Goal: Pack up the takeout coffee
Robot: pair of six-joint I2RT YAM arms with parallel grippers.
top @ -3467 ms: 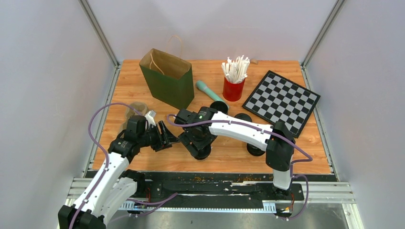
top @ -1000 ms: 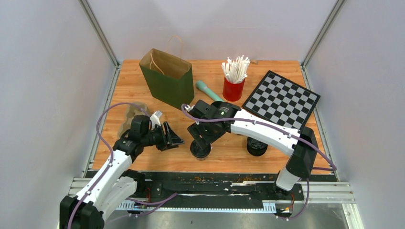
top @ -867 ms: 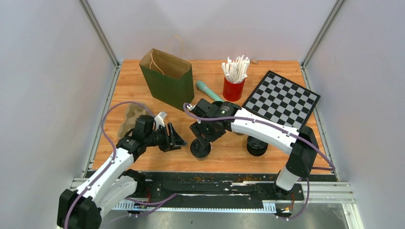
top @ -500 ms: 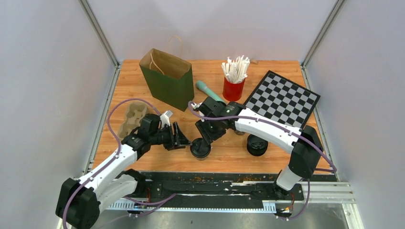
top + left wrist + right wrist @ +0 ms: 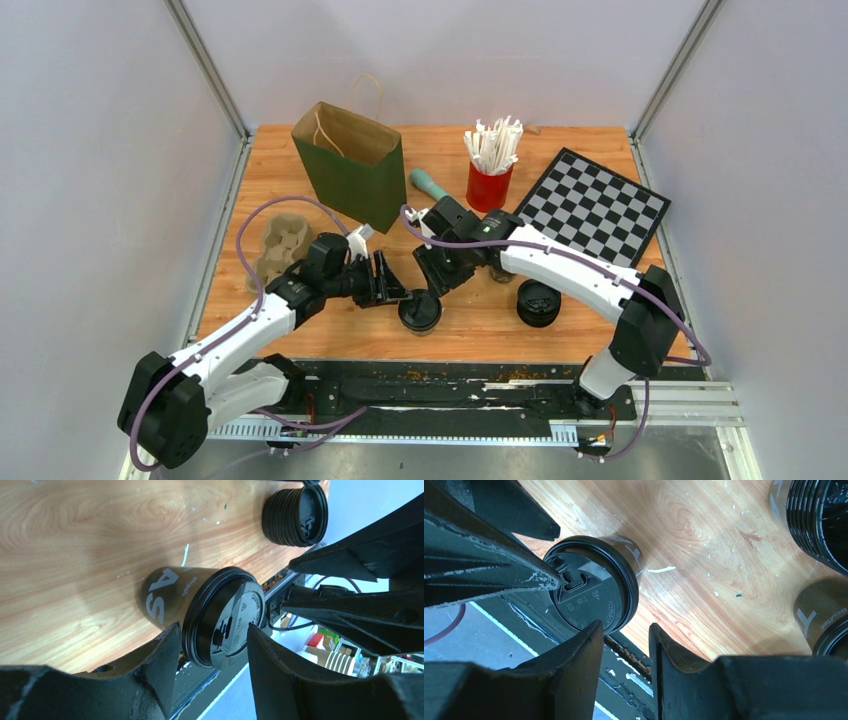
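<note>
My left gripper point(image 5: 392, 289) has slid right, jaws wide astride the one near lidded cup point(image 5: 420, 311); my right gripper point(image 5: 625, 629) hangs narrow, empty; one lid stack point(image 5: 538, 303) right.

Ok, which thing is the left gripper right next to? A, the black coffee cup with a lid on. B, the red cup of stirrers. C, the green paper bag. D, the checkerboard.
A: the left gripper sits right beside the lidded coffee cup at the table's near edge, and in the left wrist view its open jaws frame the cup's lid.
</note>
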